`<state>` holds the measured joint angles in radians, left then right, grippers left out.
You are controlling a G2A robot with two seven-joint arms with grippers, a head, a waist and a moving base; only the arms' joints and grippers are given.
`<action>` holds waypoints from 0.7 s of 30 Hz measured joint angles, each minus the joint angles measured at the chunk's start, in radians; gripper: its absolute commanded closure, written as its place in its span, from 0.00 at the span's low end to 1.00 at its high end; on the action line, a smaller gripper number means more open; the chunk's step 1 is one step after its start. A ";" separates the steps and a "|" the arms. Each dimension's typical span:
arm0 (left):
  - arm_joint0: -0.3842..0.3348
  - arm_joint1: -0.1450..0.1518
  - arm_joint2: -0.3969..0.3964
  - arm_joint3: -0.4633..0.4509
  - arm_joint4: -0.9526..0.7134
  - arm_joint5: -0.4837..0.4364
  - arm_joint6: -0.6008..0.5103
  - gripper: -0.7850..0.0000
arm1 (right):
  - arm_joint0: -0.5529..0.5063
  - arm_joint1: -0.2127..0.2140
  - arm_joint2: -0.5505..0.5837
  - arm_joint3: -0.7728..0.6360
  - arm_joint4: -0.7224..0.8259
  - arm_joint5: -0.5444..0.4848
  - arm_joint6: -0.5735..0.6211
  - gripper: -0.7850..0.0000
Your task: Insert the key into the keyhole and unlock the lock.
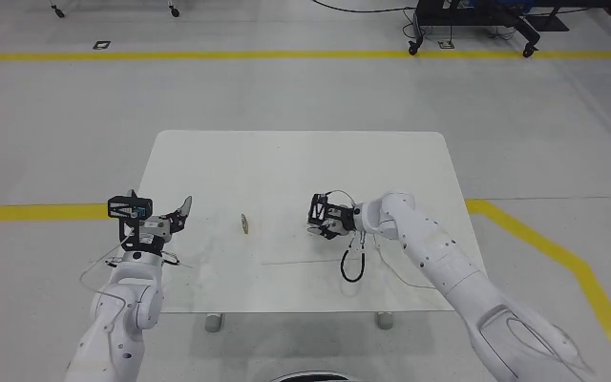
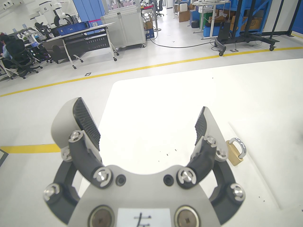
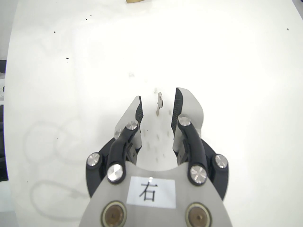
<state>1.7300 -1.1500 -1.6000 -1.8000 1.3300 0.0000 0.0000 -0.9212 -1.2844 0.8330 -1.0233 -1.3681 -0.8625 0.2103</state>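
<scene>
Looking down, a brownish speck—probably the padlock [image 1: 245,223]—lies on the table [image 1: 286,153]. The left gripper [image 2: 142,109] gapes wide, padlock half-hidden just beside it. The right gripper [image 3: 158,94], partly spread, straddles the key [image 3: 160,102]; padlock's shackle cut off.

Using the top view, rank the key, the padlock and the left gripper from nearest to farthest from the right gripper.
1. key: lying between the right gripper's open fingers.
2. padlock: mid-table, between the two grippers.
3. left gripper: beyond the padlock, on its far side.
</scene>
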 measured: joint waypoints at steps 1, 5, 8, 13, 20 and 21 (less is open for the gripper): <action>0.000 0.000 0.000 0.000 0.000 0.000 0.000 0.00 | 0.003 -0.001 -0.004 0.004 -0.001 -0.001 -0.002 0.95; 0.000 0.000 0.000 0.000 0.000 0.000 0.000 0.00 | 0.013 -0.004 -0.012 0.013 -0.008 0.003 -0.018 1.00; 0.000 0.000 0.000 0.000 0.000 0.000 0.000 0.00 | 0.013 0.004 0.006 0.011 -0.006 -0.019 -0.054 1.00; 0.000 0.000 0.000 0.000 0.000 0.000 0.000 0.00 | -0.033 0.049 0.099 -0.062 -0.038 -0.091 -0.182 1.00; 0.000 0.000 0.000 0.000 0.000 0.000 0.000 0.00 | -0.181 0.132 0.280 -0.186 -0.008 -0.151 -0.468 1.00; 0.000 0.000 0.000 0.000 0.000 0.000 0.000 0.00 | -0.199 0.149 0.299 -0.192 0.001 -0.150 -0.502 1.00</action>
<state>1.7300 -1.1500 -1.6000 -1.8000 1.3300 0.0000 0.0000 -1.1198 -1.1353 1.1316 -1.2153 -1.3667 -1.0127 -0.2922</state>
